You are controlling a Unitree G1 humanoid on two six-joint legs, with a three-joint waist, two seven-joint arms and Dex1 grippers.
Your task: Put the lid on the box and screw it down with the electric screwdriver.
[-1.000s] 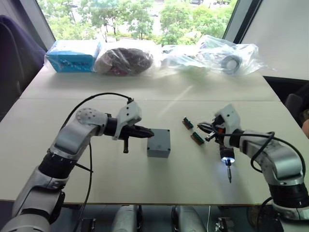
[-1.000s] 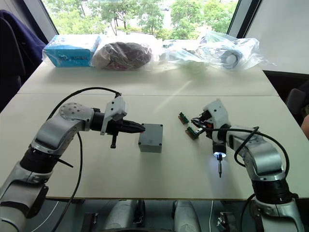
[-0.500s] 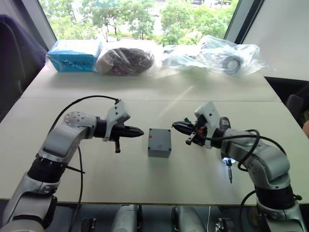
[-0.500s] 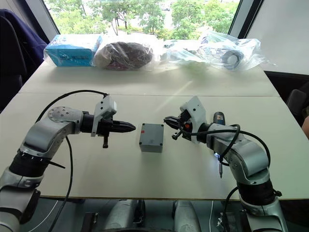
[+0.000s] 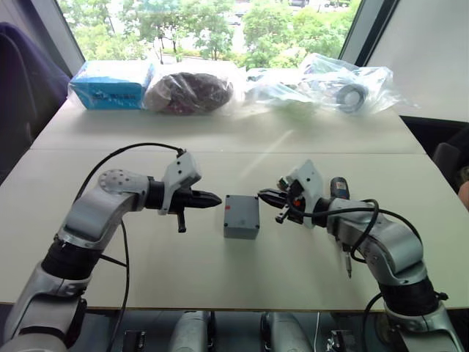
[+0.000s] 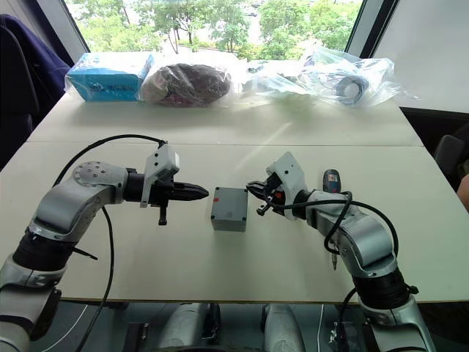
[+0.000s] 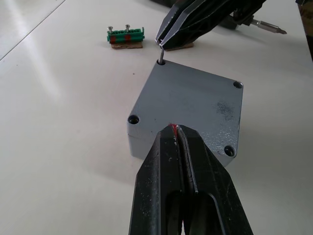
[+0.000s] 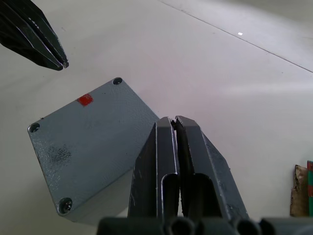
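Note:
The grey lid (image 7: 190,103) sits on the grey box (image 5: 241,231), with screw holes at its corners and a red mark (image 8: 84,99) at one edge. My left gripper (image 5: 215,198) is shut and empty, its tip just left of the box by the red mark. Over the box's far right corner my right gripper (image 5: 262,196) is shut on a small screw (image 7: 160,54), which hangs at the corner hole. The electric screwdriver (image 6: 330,180) lies on the table behind my right forearm, its bit (image 6: 333,262) pointing toward the front edge.
Two green connector blocks lie to the right of the box. At the back of the table stand a blue carton (image 5: 111,83) and plastic bags (image 5: 192,92) (image 5: 344,89). Bare tabletop surrounds the box.
My right gripper has swung left from beside the screwdriver to the box's corner. The left gripper drew back from the box, then edged slightly toward it again.

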